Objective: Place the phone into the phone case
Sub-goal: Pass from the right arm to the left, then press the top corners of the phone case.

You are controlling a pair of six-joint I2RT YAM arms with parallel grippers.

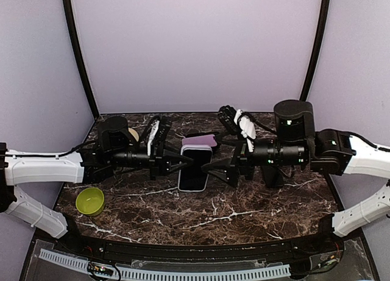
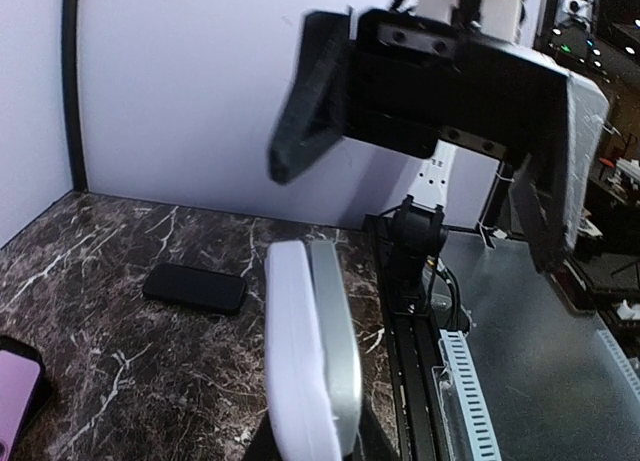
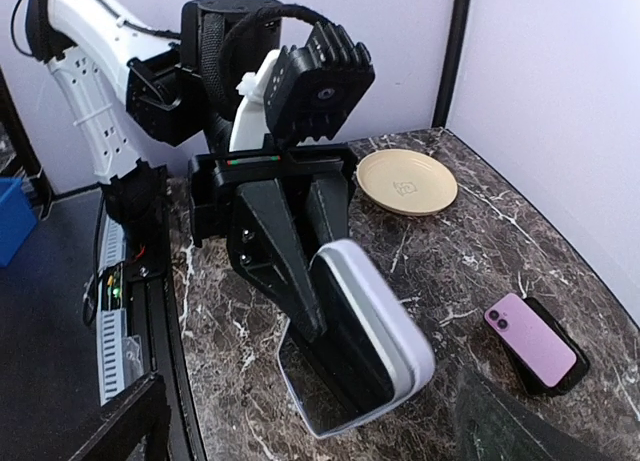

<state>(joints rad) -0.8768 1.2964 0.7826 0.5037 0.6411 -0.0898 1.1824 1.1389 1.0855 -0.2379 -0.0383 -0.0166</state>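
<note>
The left tool (image 1: 181,164) was pinched shut on a white rounded phone case (image 1: 195,171), seemingly steadying it over the dark marble counter (image 1: 244,214) for the wide-open, empty right tool (image 1: 210,169) just right of it, while the purple phone (image 1: 201,141) lay just behind.

A dark marble-look table (image 1: 244,214) with white veins lies under the left gripper (image 1: 187,161) and right gripper (image 1: 207,169). On the far side of both stands a plain lilac back wall (image 1: 195,43). A left wall (image 1: 30,61) and a right wall (image 1: 365,61) of the same colour stand behind each gripper's arm. Black poles (image 1: 76,49) run up the corners. On the near side of the grippers, a black rail (image 1: 201,247) and a white toothed strip (image 1: 183,272) edge the table. The light is soft and even.
</note>
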